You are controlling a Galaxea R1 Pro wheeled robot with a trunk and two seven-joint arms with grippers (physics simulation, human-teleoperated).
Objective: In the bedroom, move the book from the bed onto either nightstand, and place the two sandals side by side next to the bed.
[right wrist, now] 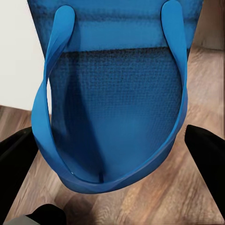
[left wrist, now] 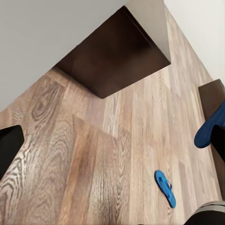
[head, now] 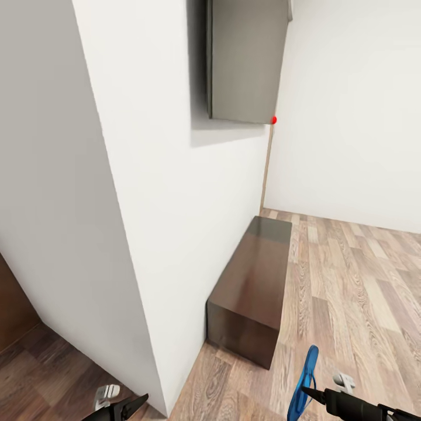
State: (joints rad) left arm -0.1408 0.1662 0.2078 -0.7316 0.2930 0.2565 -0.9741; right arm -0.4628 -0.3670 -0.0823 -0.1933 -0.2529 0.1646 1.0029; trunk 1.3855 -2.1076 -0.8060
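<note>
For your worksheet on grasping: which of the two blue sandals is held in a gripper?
The sandal in the right gripper; the other sandal lies flat on the wood floor.

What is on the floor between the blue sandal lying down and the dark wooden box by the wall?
Nothing. In the left wrist view, only bare wood-plank floor lies between the sandal on the floor and the dark wooden box.

Sandal (right wrist: 117, 108) blue, textured, matt; floor (head: 351, 280) wood-plank; bench (head: 251, 292) dark glossy wood
</note>
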